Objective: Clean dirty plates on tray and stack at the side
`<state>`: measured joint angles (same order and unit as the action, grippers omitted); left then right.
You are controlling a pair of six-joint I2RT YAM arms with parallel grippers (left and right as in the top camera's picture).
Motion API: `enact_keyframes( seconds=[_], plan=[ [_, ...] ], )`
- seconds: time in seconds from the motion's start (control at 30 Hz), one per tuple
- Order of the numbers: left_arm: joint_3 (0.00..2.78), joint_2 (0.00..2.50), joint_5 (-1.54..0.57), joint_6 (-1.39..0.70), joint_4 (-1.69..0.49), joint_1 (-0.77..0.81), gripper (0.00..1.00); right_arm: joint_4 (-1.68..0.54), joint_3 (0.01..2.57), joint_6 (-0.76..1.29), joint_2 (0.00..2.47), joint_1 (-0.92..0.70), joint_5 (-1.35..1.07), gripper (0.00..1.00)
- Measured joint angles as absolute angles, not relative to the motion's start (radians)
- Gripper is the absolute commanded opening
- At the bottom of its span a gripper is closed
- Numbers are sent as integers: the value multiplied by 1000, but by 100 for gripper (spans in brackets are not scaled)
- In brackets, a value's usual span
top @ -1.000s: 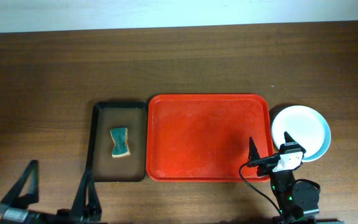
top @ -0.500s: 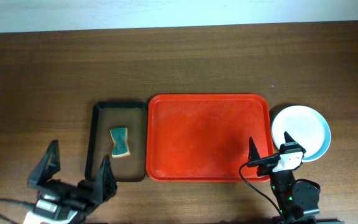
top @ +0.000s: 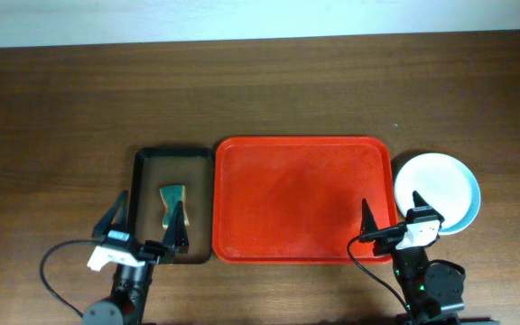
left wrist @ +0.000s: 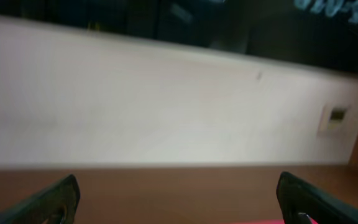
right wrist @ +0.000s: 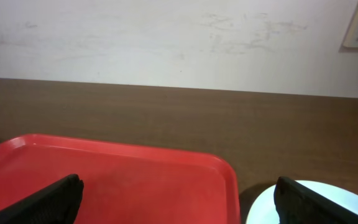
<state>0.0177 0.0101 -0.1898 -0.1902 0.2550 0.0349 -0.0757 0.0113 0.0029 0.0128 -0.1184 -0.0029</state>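
"Plates (top: 438, 192): location?"

"On the table (top: 260, 90), just off the right short edge of the tray (top: 302, 199), outside its rim. From overhead they read as one white round outline with a pale blue cast; I cannot tell how many lie stacked. The right wrist view catches only a pale arc of them (right wrist: 309, 202) beside the tray's corner (right wrist: 104, 174)."

"Right gripper (top: 389, 199)?"

"At the near right of the tray. Jaws spread wide, holding nothing: one finger over the tray's right end, the other over the near edge of the plates. Its wrist view agrees, with the gripper (right wrist: 178, 182) showing a dark fingertip in each lower corner."

"Left gripper (top: 149, 199)?"

"At the near end of the black tray (top: 145, 162), which lies just beside the red tray's left edge. Jaws spread, holding nothing. One finger sits outside the black tray's left rim, the other high above the sponge (top: 173, 206) lying in that tray."

"Left wrist view?"

"Blurred. The gripper (left wrist: 178, 180), a pale wall, a strip of table."
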Motion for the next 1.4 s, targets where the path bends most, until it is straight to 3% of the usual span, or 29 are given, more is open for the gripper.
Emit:
enact_keyframes(
  seconds=[0.2,0.43,1.4],
  plan=[
    [12,12,-180,-66,-60,15,99,-76,11,3,13,-118,-2,99],
    [12,12,-158,87,-64,15,99,-76,11,3,13,-118,-2,99],
    [12,12,-138,98,-64,15,99,-76,11,3,13,-118,-2,98]
  ],
)
